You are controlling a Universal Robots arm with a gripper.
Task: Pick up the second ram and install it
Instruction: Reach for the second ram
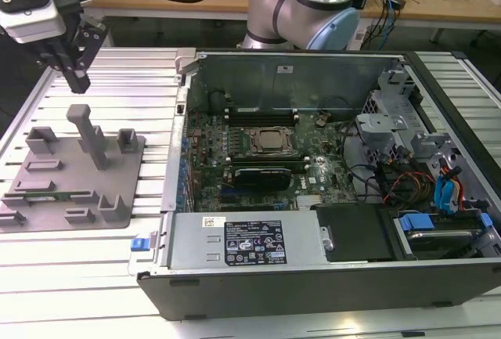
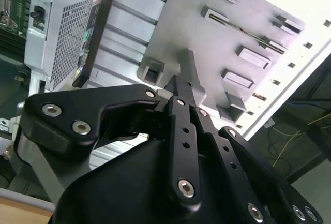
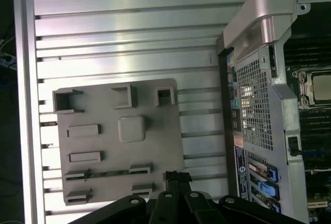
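Observation:
The second ram is a thin green stick lying on edge in the near slots of the grey holder tray, at the exterior view's left. In the first wrist view the ram runs between two small holders on the tray. My gripper hangs high above the tray's right part, well apart from the ram. Its black fingers are shut together with nothing between them. In the second wrist view the fingertips point towards the tray.
The open computer case stands at the exterior view's right, with the motherboard, CPU socket and black memory slots inside. A tall grey post rises from the tray, below the gripper. The table is ribbed aluminium.

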